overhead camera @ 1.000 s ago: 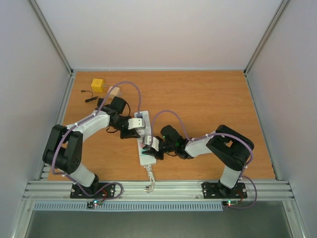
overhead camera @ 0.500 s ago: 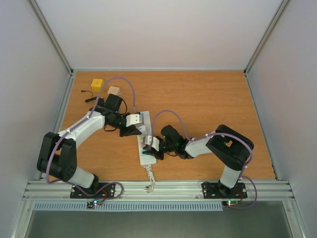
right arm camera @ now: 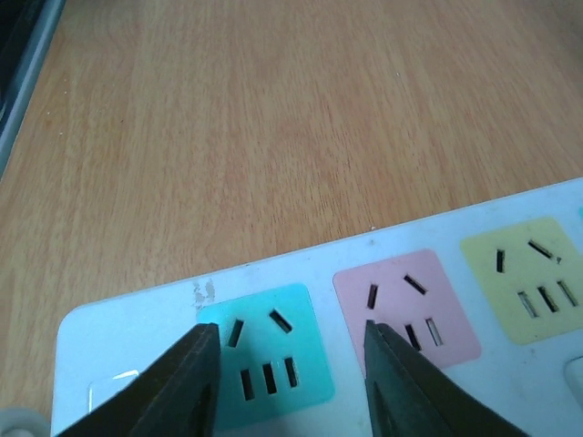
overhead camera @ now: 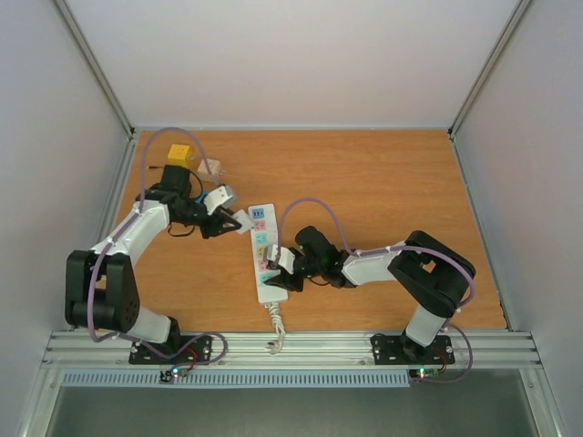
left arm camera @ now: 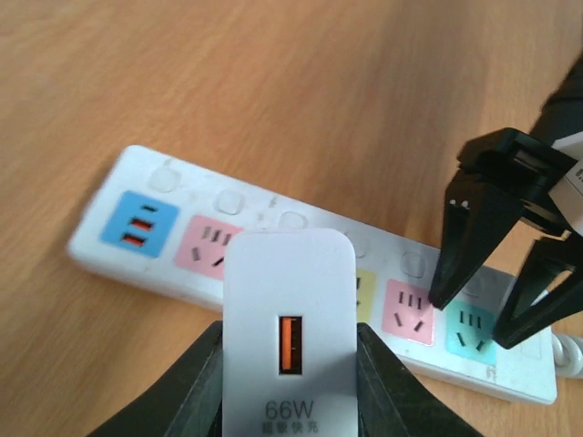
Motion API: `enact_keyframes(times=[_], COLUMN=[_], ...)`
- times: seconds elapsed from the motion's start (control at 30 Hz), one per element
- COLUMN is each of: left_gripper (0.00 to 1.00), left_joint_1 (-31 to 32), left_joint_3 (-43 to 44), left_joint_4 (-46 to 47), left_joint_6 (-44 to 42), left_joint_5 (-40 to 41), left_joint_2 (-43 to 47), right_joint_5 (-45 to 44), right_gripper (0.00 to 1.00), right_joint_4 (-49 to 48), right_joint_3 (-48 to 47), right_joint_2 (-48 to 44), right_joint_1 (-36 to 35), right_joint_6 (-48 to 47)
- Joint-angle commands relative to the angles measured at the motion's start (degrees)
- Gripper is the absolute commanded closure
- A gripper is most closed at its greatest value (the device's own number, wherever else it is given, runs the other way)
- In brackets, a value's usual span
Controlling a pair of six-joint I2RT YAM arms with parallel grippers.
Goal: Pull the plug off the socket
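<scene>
The plug (left arm camera: 290, 300), a white 66W charger block, is free of the socket and held between the jaws of my left gripper (left arm camera: 290, 373), which is shut on it. In the top view the plug (overhead camera: 243, 219) hangs left of the strip's far end. The socket (overhead camera: 262, 238) is a long white power strip with blue, pink, yellow and teal outlets, lying flat on the wooden table. My right gripper (right arm camera: 291, 364) stands open over the teal outlet (right arm camera: 269, 355), with its fingertips (right arm camera: 196, 382) resting on the strip's face near the cord end. Nothing is between its jaws.
A yellow box (overhead camera: 179, 152) and a small beige object (overhead camera: 211, 167) sit at the far left of the table, behind my left arm. The strip's short white cord (overhead camera: 273, 330) runs toward the metal rail at the near edge.
My left gripper has lifted the plug off the strip and carried it away to the left. My right gripper has opened its jaws while staying on the strip.
</scene>
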State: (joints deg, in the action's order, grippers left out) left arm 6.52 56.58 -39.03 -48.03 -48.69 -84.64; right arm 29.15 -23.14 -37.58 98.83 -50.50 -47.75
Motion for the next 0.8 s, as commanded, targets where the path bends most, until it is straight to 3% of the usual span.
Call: enact_keyframes(times=[0.0,0.13,0.37,0.63,0.77], left_gripper=[0.92,0.92,0.91,0.88,0.88], left_joint_1=[-5.4,-13.0,-22.5,-26.1,-27.1], left_joint_3=[-0.4,-2.0,-1.9,-2.7,-4.0], left_joint_4=[3.4,5.7,5.2,7.6,10.0], left_joint_6=[8.1,13.6,18.9,23.8,26.8], left_joint_5=[-4.9,-6.5,-7.4,-2.3,-1.2], left_joint_2=[2.8,2.6,-2.5,-7.4,-8.0], right_joint_5=[-0.2,-0.6,-4.5,-12.2,-15.6], right_gripper=[0.49,0.35,0.2,0.02,0.02], right_joint_4=[5.9,6.2,7.9,7.5,6.6], right_joint_3=[-2.4,-3.6,-7.0,-8.7,-9.4], right_joint_2=[-3.0,-5.1,-8.3,-13.3,-15.1], right_joint_1=[0.4,0.4,0.4,0.4,0.4], right_joint_6=[2.8,5.7,10.9,13.3,14.5])
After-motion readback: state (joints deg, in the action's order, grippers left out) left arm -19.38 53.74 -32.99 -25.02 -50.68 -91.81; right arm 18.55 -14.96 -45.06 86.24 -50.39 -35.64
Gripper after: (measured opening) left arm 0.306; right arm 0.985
